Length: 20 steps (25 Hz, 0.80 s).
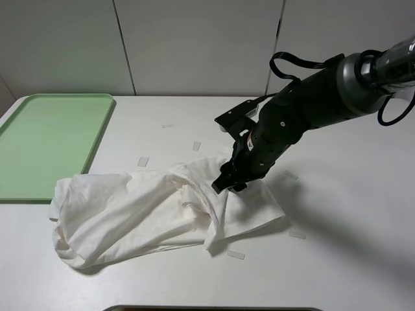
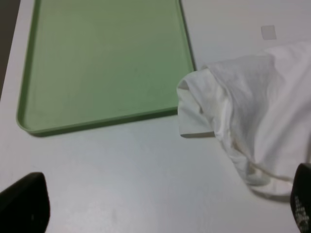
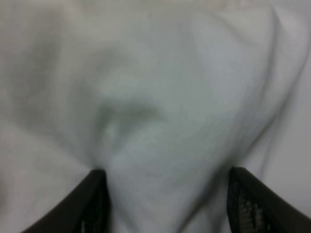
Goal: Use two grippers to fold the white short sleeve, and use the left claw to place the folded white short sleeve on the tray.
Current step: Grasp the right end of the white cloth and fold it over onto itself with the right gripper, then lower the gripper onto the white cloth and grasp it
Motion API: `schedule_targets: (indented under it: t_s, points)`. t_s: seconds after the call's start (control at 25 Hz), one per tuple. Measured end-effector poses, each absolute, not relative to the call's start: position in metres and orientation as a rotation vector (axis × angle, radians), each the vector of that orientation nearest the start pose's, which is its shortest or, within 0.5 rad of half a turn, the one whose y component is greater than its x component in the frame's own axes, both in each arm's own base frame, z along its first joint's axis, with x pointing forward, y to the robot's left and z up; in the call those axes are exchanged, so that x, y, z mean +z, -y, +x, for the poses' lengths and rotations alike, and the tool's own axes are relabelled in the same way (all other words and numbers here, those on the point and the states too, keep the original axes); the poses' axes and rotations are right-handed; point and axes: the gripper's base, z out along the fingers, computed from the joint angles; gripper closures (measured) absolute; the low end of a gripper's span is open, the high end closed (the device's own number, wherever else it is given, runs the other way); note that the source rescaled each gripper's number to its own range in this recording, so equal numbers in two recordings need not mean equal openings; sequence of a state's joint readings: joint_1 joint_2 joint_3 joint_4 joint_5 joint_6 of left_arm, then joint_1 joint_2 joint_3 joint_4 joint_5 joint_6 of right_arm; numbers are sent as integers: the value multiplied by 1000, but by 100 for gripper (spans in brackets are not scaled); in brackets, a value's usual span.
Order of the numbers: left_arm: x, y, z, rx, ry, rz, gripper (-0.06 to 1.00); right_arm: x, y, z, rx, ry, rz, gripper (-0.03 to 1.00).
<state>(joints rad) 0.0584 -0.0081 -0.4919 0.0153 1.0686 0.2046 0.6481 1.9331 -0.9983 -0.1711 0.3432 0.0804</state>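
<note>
Where the bench (image 1: 337, 214) runs along its near edge, entries begin.

1. Small clear rectangles (image 1: 236, 255): several lie flat on the bench top. One is near the near edge, and the others are scattered around the cloth and beyond it toward the far edge.

2. White short sleeve (image 1: 130, 214): crumpled, partly doubled over itself. It lies across the near-middle of the bench and reaches toward the left edge. Its left end (image 2: 262, 107) sits just beside the tray's near right corner; whether they touch cannot be told.

3. Left pincer (image 2: 163, 206): seen in the left wrist view only, as two black fingertips (image 2: 24, 206) set wide apart. It is released, with only bare bench between the tips. The shirt's left end lies close to one tip.

4. Right pincer (image 1: 230, 181): reaches in from the far right corner and points down onto the shirt's right part. In the right wrist view its black fingers (image 3: 95, 206) stand apart, with white cloth (image 3: 170, 97) bulging into the gap. Whether they are clenched on the cloth or merely straddle it, I cannot tell.

5. Tray (image 1: 45, 142): pale green with a low rim. It lies flat at the far left corner, and its bed (image 2: 107, 63) holds nothing.
</note>
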Motion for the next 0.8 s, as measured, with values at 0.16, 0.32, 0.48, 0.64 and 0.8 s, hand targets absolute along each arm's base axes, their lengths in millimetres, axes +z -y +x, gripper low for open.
schedule_targets:
  t_s: [0.16,0.32,0.48,0.64,0.8]
  points:
    - [274,-1,-6,182,-2052,149,-5,113,-209,281,80,-2561,-984,36]
    - [274,-1,-6,182,-2052,149,-5,114,-213,279,91,-2549,-993,36]
    - [274,-1,-6,182,-2051,149,-5,132,-216,281,129,-2519,-934,36]
    - [274,-1,-6,182,-2051,149,-5,180,-216,288,193,-2408,-835,36]
    - [274,-1,-6,182,-2051,149,-5,213,-199,292,203,-2351,-750,36]
